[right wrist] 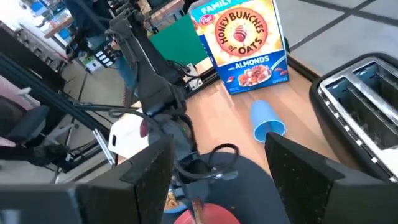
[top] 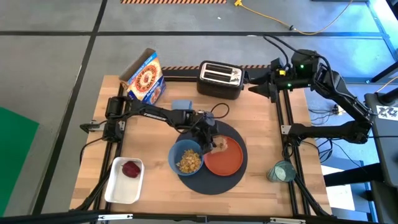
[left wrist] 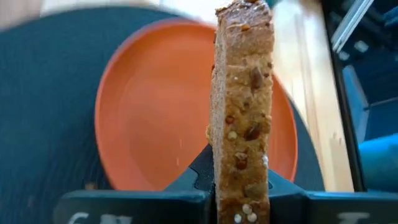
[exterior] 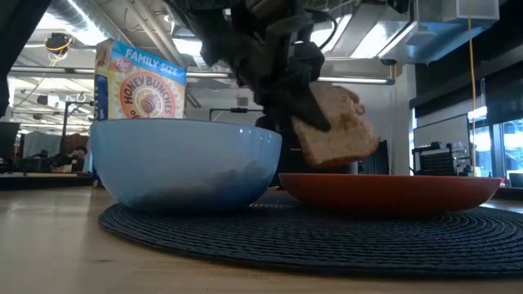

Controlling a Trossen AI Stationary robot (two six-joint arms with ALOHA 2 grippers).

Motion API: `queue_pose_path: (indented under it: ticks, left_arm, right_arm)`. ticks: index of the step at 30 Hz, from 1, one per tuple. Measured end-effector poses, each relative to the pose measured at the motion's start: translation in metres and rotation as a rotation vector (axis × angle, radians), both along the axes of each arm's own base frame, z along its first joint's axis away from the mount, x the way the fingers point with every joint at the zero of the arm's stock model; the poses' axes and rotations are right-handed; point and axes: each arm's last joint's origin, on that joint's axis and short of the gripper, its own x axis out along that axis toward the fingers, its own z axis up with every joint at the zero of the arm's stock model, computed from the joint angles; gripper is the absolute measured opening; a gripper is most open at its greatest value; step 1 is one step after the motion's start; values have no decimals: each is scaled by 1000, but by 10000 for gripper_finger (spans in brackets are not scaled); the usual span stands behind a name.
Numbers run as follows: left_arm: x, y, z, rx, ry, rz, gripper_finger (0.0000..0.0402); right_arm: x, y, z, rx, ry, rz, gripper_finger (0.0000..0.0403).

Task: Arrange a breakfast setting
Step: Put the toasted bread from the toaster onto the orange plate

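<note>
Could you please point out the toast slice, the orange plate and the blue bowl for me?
toast slice (left wrist: 242, 106), left wrist view, seeded crust edge.
orange plate (top: 225, 160), high view, bare centre.
blue bowl (exterior: 184, 167), low view, outer wall.

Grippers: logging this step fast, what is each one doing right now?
Left gripper: closed on the toast slice, above the orange plate.
Right gripper: open, empty, near the toaster.

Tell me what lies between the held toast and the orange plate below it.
Nothing: the low view shows a bare gap between the toast slice, clamped in the left gripper, and the orange plate.
</note>
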Motion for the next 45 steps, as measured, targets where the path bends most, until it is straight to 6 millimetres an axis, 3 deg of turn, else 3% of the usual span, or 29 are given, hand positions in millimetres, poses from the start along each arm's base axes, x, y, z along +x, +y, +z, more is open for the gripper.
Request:
queue_pose_path:
  ticks: [6, 21, 35, 41, 45]
  left_arm:
    - [1, 3, -12, -15, 33, -10, 18]
    - [3, 1, -15, -9, 30, -10, 23]
    - [3, 5, -16, 8, 35, 33, 128]
    - [2, 11, -16, -61, 55, 25, 152]
    - [-1, 13, -6, -128, 50, 27, 166]
  right_arm:
    - [-1, 0, 0, 31, 7, -37, 240]
    - [1, -3, 6, -18, -50, -77, 240]
    - [5, -5, 7, -32, -70, -75, 240]
    - [5, -5, 7, -35, -68, -74, 240]
    - [5, -5, 7, -52, -67, -69, 240]
